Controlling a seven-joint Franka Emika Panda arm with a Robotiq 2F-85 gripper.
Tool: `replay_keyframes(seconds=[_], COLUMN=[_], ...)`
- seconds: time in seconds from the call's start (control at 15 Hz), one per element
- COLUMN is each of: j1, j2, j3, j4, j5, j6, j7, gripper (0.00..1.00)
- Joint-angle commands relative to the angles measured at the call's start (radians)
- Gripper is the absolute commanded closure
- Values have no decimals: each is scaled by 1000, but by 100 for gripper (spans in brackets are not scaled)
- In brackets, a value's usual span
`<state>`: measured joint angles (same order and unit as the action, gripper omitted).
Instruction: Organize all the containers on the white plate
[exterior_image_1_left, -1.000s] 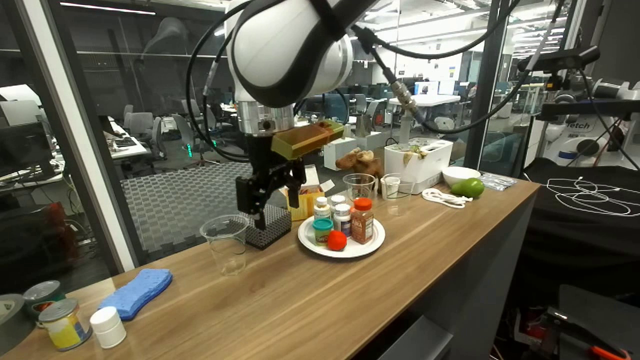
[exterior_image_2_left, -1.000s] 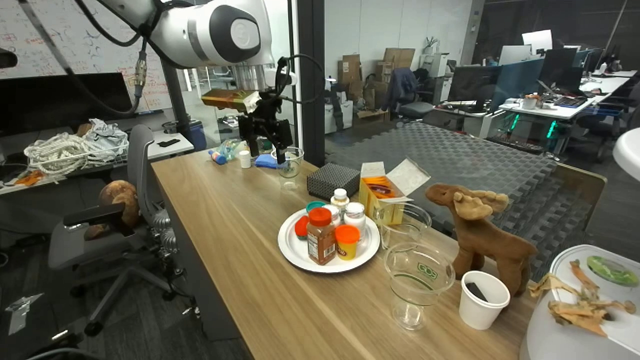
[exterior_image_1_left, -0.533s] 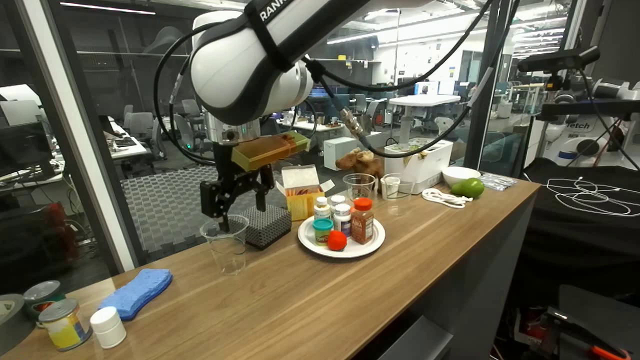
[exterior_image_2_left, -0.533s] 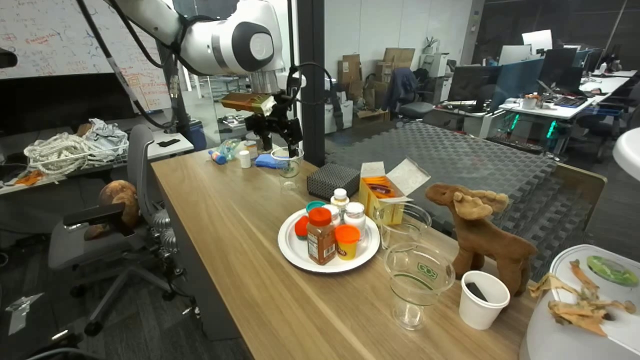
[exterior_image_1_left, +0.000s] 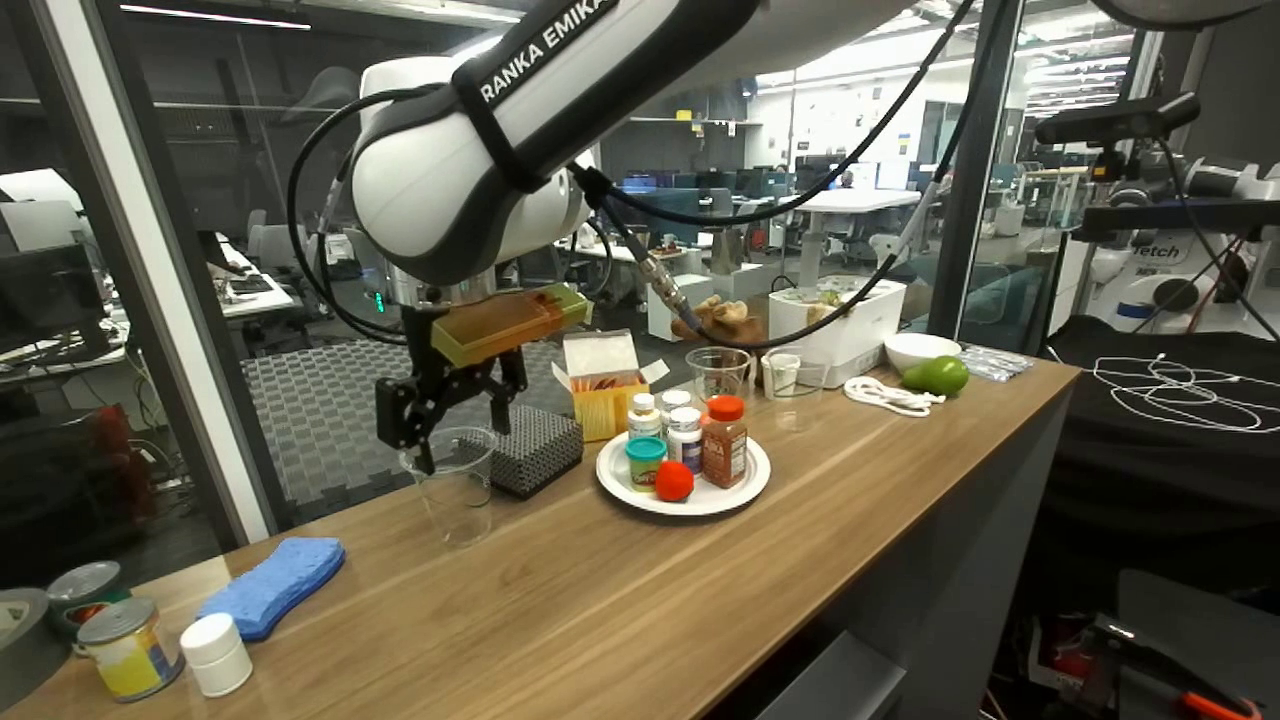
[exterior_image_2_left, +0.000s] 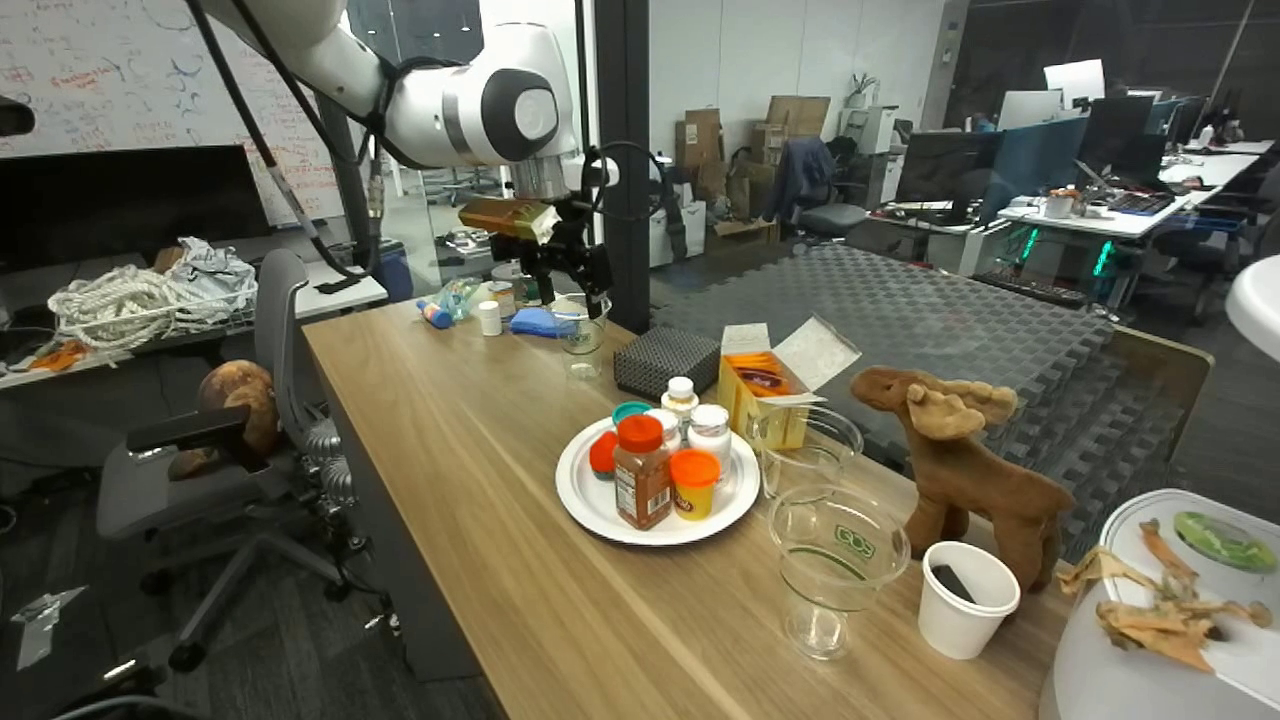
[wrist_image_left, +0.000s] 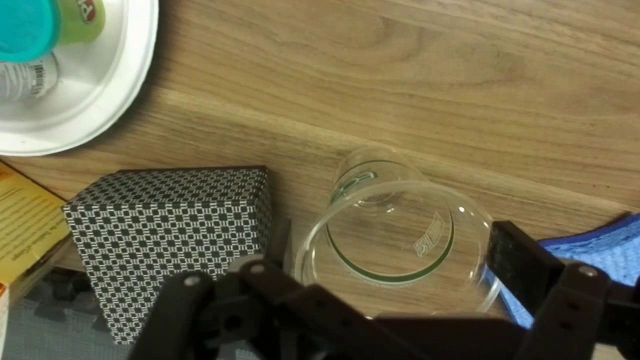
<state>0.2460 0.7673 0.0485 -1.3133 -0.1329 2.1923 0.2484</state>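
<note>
In an exterior view, a white jar (exterior_image_1_left: 216, 655) stands near a blue sponge (exterior_image_1_left: 275, 587) at the left near end of the table (exterior_image_1_left: 560, 620); broad room follows the near edge rightward. Next the arm (exterior_image_1_left: 590, 95), lettered "RANKA EMIKA", slants down from the upper right to its downward-pointing gripper (exterior_image_1_left: 463, 442), spread wide at either side of the rim of a clear cup (exterior_image_1_left: 455, 515); whether it touches cannot be told. A black patterned box (exterior_image_1_left: 535, 455) stands just right, then the white plate (exterior_image_1_left: 722, 502), bearing a teal-lidded pot (exterior_image_1_left: 645, 466), white-capped bottles (exterior_image_1_left: 685, 440) and a red-capped bottle (exterior_image_1_left: 725, 450), its print too small to read.
</note>
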Motion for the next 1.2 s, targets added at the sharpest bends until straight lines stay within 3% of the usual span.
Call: replay_keyframes(seconds=[0.0, 0.07, 0.2, 0.33, 0.4, 0.53, 1.13], j1=[28, 30, 33, 35, 36, 38, 59], j2=[51, 56, 54, 48, 44, 39, 34], j3=[-34, -38, -42, -45, -45, -44, -77], j4=[84, 90, 96, 94, 88, 80, 72], j5=[-7, -7, -8, -9, -9, -10, -38], j6=[-16, -15, -10, -5, 1, 8, 67], j7=[43, 49, 55, 56, 55, 55, 101], gripper=[12, 27, 35, 22, 9, 0, 0])
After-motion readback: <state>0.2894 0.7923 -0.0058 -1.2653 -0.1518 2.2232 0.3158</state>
